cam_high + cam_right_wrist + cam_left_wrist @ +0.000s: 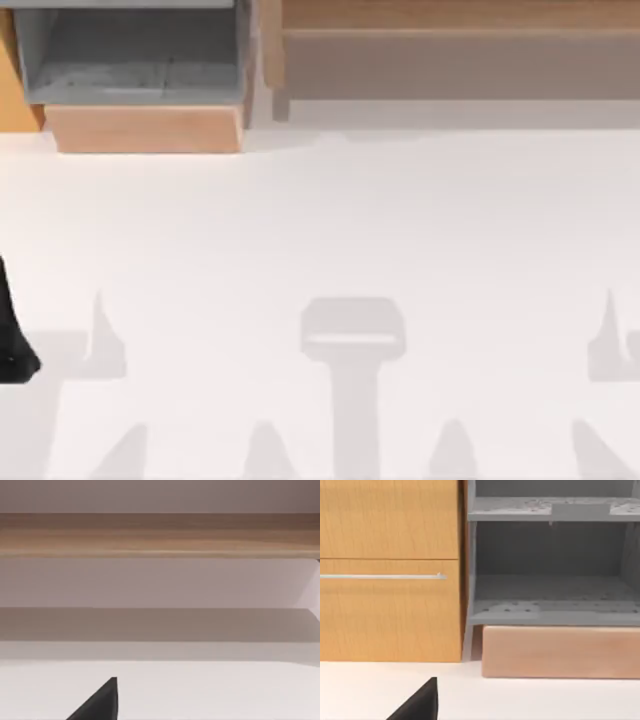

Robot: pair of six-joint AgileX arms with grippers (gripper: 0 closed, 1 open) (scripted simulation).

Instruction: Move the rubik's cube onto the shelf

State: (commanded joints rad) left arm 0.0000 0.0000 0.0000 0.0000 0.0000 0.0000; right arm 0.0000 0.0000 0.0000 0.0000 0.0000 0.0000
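Rubik's cube unseen on table (pixel 330 220) or shelf (pixel 450 45); progress cannot be judged. Shelf at table's far right edge, wooden box (pixel 140 90) at far left. Left arm (pixel 12 340) at left edge; jaws' state cannot tell, either arm.

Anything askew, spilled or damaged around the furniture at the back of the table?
Nothing stands out. The shelf and the wooden box with the grey interior sit square at the table's far edge, intact, with nothing spilled.
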